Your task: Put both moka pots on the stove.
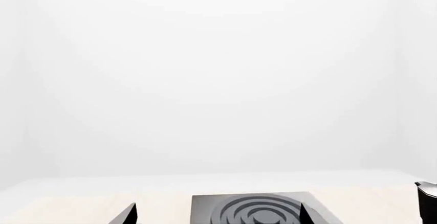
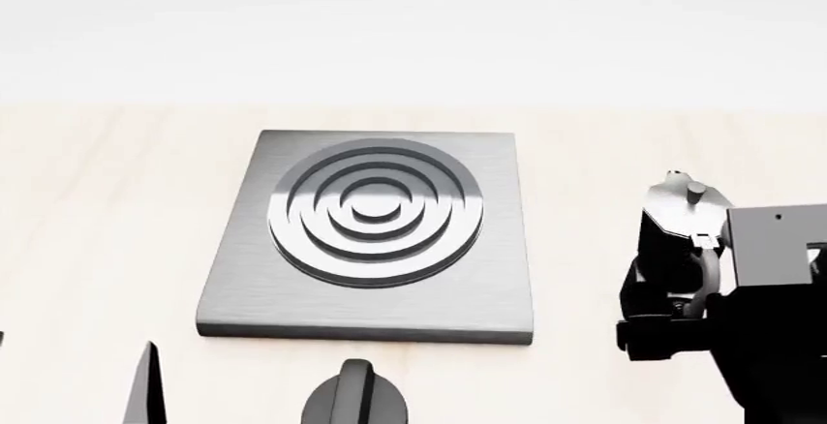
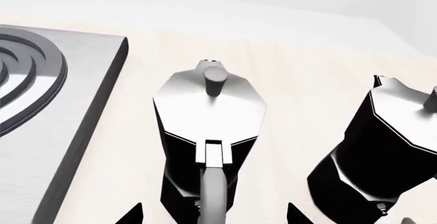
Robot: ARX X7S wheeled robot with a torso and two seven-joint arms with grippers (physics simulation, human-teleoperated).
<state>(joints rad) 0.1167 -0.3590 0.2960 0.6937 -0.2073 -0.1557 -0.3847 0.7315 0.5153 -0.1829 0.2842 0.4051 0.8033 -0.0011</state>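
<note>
Two moka pots stand upright on the surface, off the stove's right edge; neither is on the stove (image 2: pixel 375 235) yet. In the right wrist view, the nearer pot (image 3: pixel 208 132) stands directly ahead of the right gripper (image 3: pixel 215 211). Its handle points straight back toward the jaws, and its silver lid and knob face up. The jaws are apart: one dark fingertip shows on each side of the handle, and neither touches the pot. The second pot (image 3: pixel 382 147) stands just beside the first, on the side away from the stove.

The coming move turns on one relation: the handle lies on the centre line between the open jaws, with its long axis running up the pot's side. The right arm is clearly the nearer one. A straight advance should therefore bring the handle between the fingertips.

The left gripper (image 1: pixel 217 215) hovers before the stove's near edge, jaws apart and holding nothing. A short black knob (image 2: pixel 355 395) sits at the near edge of the surface.
</note>
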